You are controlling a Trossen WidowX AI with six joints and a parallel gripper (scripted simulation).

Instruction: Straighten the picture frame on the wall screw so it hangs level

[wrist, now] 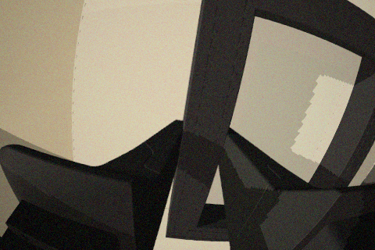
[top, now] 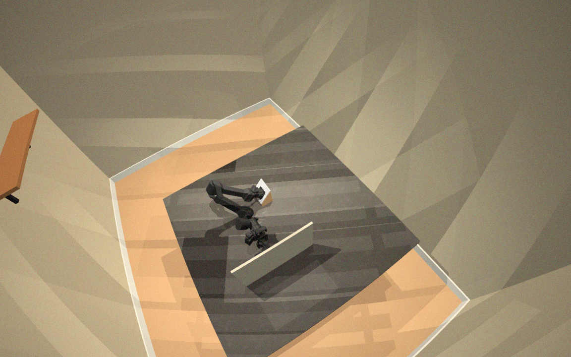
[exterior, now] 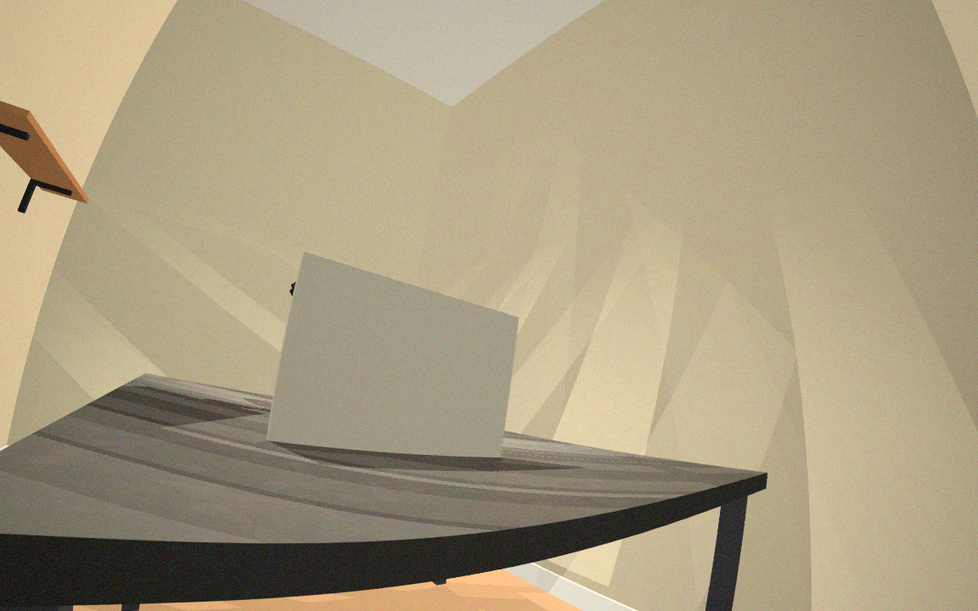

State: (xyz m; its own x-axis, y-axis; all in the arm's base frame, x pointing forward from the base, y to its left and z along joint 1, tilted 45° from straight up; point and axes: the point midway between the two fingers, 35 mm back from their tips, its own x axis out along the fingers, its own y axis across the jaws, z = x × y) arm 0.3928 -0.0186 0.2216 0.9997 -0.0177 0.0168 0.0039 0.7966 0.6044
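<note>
The dark picture frame (wrist: 220,58) fills the middle and right of the wrist view, in front of the pale upright wall panel (top: 281,257) (exterior: 394,364) (wrist: 133,58). My gripper (top: 266,247) (wrist: 201,131) is shut on the frame's left side bar, one finger on each side of it, above the lower left corner. The frame's top bar slopes down to the right in the wrist view, which is itself angled, so I cannot tell how level it hangs. The screw and notched strip are hidden. The top and exterior views hide the frame behind or beside the panel.
The panel stands on the dark table (top: 345,199) (exterior: 135,471). My black arm folds back beside it, near a small white-faced block (top: 261,184). An orange-brown shelf (top: 11,155) (exterior: 36,148) is on the room's left wall. Striped shadows cross the table and walls.
</note>
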